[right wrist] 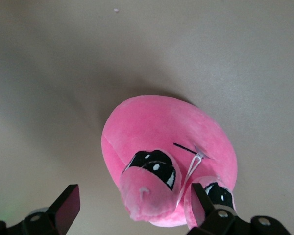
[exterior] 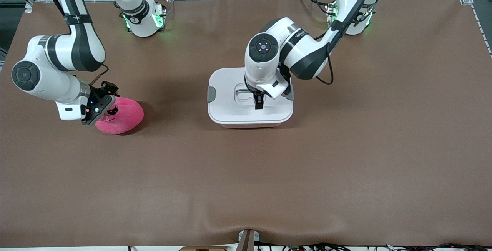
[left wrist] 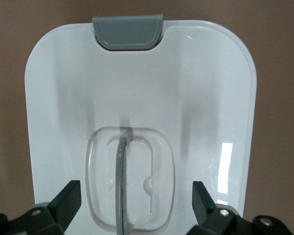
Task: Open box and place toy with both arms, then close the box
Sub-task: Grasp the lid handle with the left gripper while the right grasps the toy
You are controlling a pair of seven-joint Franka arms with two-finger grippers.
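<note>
Brown table mat (exterior: 346, 147) bears box (exterior: 230, 108), toy (exterior: 127, 116); left end effector (exterior: 258, 103), right end effector (exterior: 109, 113) released.

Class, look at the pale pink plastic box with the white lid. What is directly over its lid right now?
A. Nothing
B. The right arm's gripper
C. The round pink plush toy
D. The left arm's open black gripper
D: the left arm's open black gripper hangs over the white lid by its recessed handle.

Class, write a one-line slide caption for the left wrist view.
Open left gripper poised over the closed box, its fingers either side of the recessed handle.
</note>
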